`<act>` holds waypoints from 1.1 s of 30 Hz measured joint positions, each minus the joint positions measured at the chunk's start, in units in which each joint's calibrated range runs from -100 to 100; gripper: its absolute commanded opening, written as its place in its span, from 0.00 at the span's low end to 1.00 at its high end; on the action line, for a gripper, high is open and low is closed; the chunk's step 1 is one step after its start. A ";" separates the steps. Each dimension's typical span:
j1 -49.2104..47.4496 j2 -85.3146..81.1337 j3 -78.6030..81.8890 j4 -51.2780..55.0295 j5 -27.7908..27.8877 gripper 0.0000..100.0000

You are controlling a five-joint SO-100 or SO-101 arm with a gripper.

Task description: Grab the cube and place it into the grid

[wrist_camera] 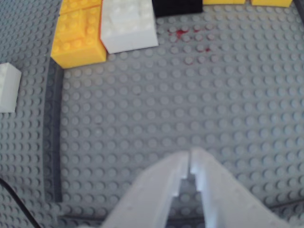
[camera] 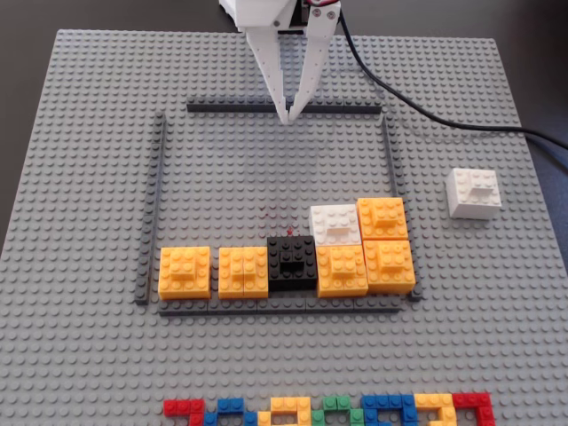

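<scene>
A white cube (camera: 474, 192) sits on the baseplate right of the grid (camera: 266, 169); in the wrist view it shows at the left edge (wrist_camera: 8, 87). A second white cube (camera: 335, 224) sits inside the grid's lower right, also in the wrist view (wrist_camera: 127, 24). My white gripper (camera: 290, 115) hangs at the grid's top strip, fingertips together and empty; the wrist view shows it (wrist_camera: 189, 156) shut over bare studs.
Inside the grid lie several orange blocks (camera: 185, 271) and a black block (camera: 291, 262) along the bottom strip. A row of multicoloured bricks (camera: 328, 412) lies at the front edge. A black cable (camera: 417, 102) runs off to the right.
</scene>
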 measured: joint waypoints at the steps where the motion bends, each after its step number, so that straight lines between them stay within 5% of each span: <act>1: 0.00 0.00 0.00 0.00 0.00 0.00; 33: -2.99 1.19 -3.44 -0.29 2.59 0.00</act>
